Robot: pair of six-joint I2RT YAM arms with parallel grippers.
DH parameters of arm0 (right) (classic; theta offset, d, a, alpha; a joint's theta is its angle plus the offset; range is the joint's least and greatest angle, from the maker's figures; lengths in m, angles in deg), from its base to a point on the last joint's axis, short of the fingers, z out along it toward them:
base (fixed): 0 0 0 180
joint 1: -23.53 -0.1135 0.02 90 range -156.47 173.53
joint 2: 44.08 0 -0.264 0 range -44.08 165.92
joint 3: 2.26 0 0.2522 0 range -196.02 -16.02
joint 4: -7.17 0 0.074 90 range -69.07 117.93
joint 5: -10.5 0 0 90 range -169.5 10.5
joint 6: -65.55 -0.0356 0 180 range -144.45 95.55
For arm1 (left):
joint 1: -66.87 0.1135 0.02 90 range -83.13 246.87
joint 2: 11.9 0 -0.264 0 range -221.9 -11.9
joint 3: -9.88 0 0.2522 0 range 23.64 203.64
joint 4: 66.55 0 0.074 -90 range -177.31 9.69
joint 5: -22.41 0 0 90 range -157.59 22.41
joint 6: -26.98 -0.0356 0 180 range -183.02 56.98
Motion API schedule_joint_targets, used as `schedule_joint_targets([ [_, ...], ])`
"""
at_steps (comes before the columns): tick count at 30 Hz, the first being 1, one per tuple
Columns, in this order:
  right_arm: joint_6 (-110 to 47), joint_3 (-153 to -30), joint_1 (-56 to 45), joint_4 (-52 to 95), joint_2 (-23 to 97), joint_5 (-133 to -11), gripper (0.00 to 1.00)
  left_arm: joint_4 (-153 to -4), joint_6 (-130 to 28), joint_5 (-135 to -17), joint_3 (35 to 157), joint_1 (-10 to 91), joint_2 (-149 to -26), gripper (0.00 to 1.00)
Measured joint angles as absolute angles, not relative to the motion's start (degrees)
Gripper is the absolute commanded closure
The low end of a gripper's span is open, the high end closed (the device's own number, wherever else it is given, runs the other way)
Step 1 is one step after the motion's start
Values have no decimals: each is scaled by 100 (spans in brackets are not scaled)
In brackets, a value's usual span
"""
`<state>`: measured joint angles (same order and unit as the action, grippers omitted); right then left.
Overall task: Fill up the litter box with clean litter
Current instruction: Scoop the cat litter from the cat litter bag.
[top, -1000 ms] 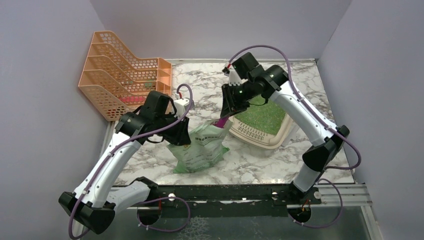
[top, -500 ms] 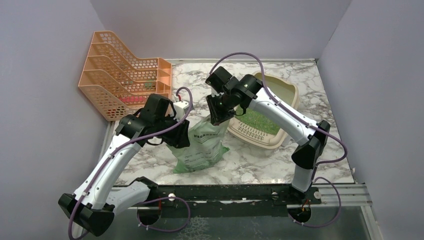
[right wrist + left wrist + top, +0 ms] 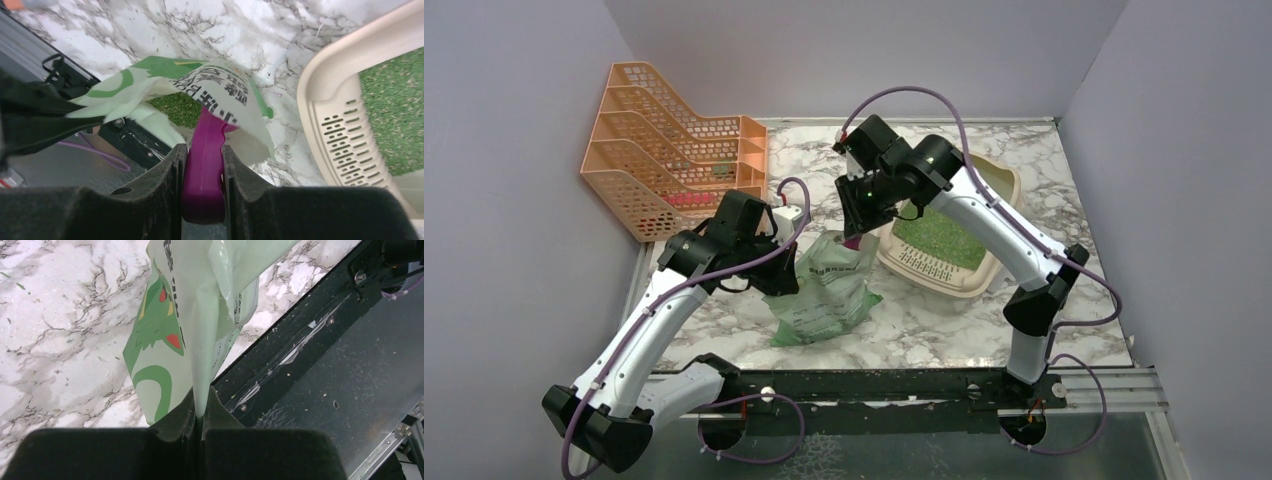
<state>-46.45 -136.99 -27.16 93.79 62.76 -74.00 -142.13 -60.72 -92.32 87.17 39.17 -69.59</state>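
The beige litter box (image 3: 1002,192) (image 3: 320,95) sits at the right with a layer of clean litter (image 3: 939,235) (image 3: 395,100) in it. Left of it stands the soft green bag (image 3: 824,295) (image 3: 165,315) (image 3: 220,85), with green granules (image 3: 175,107) showing in its open mouth. My left gripper (image 3: 786,268) (image 3: 200,412) is shut on a fold of the bag's top edge and holds it up. My right gripper (image 3: 856,228) (image 3: 202,167) is shut on the handle of the magenta scoop (image 3: 854,243) (image 3: 205,145). The scoop's front end reaches into the bag's mouth and is hidden there.
An orange mesh file rack (image 3: 664,150) stands at the back left against the wall. A black rail (image 3: 874,385) runs along the near table edge under the arm bases. Grey walls close in the back and both sides.
My right arm has shifted slightly left at the bag's mouth, keeping the scoop in it. The left arm has barely shifted at the bag's edge.
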Motion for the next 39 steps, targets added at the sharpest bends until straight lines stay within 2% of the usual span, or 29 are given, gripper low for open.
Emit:
schedule_joint_targets([
  [4, -4599, -14094, -2716, 9703, 6095, -7628, 99, -14213, -6074, -9337, 8717, 3919, -6959, 100],
  [12, -4577, -13192, -2775, 9679, 6296, -7400, 99, -14242, -6067, -9521, 8715, 3917, -6920, 100],
  [24, -4339, -13085, -2620, 9242, 6311, -6762, 99, -14272, -5958, -9523, 8704, 3917, -6896, 100],
  [31, -4210, -13367, -2412, 9469, 6010, -6990, 99, -14264, -5945, -9521, 8704, 3917, -6878, 100],
  [39, -4070, -12571, -2395, 9146, 6154, -6336, 99, -14288, -5947, -9516, 8771, 3917, -6975, 100],
])
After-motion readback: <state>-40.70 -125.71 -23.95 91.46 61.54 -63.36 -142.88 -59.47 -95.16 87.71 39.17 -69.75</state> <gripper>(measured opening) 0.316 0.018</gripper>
